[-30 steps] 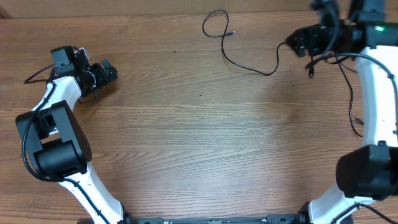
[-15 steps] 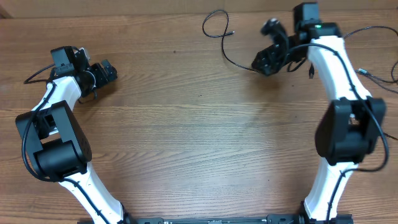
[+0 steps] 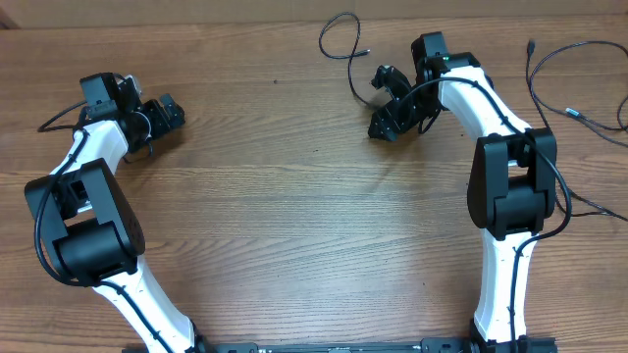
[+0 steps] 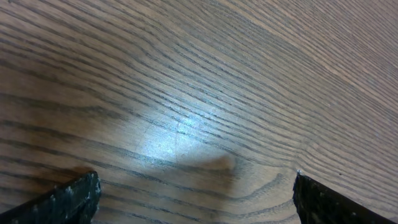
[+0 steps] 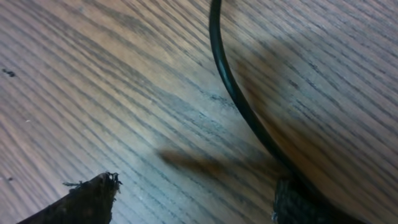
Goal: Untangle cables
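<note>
A thin black cable [image 3: 339, 20] lies at the back of the table in a loop, with a small plug [image 3: 365, 51] at its free end. It runs down toward my right gripper [image 3: 384, 102], which is open and low over the wood. In the right wrist view the cable [image 5: 227, 81] passes beside the right finger, and nothing is between the fingertips [image 5: 196, 198]. More thin cable [image 3: 581, 43] with plugs [image 3: 572, 113] lies at the far right. My left gripper [image 3: 163, 115] is open and empty at the far left, over bare wood [image 4: 193, 199].
The wooden table [image 3: 294, 216] fills the view. Thicker black wires [image 3: 49, 123] hang along the right arm [image 3: 549, 176] and the left arm. The table's back edge is just behind the cable loop.
My right arm has swung left from the far right corner to the looped cable. The cables at the far right now lie loose on the table. The left arm has not moved.
</note>
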Robot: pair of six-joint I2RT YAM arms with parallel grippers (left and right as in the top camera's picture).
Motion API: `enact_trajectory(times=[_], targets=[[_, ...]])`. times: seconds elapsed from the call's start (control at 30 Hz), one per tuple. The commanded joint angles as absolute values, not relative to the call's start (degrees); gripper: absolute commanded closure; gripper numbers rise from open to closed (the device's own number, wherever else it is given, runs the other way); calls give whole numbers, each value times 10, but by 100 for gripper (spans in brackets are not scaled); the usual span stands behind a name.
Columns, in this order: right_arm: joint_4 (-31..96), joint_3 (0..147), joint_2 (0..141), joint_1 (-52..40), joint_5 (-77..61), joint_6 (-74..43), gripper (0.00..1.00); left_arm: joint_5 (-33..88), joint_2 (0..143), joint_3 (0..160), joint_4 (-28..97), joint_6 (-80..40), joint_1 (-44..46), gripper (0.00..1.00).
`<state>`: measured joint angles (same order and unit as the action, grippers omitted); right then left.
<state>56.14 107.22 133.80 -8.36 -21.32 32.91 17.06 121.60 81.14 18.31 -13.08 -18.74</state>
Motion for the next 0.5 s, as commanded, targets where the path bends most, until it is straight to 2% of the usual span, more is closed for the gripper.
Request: enact_trajectory(times=[0.0, 0.07, 0.23, 0.47], targets=[[552, 1071, 1343, -83, -199, 333, 31, 159, 1217, 812, 189, -120, -186, 0], [551, 1071, 1343, -83, -184, 333, 35, 159, 1217, 812, 189, -120, -186, 1], [541, 1071, 1343, -83, -154, 333, 28, 159, 1217, 812, 189, -120, -186, 0], [588, 1075, 1343, -83, -154, 376, 31, 159, 1217, 812, 189, -120, -186, 0]])
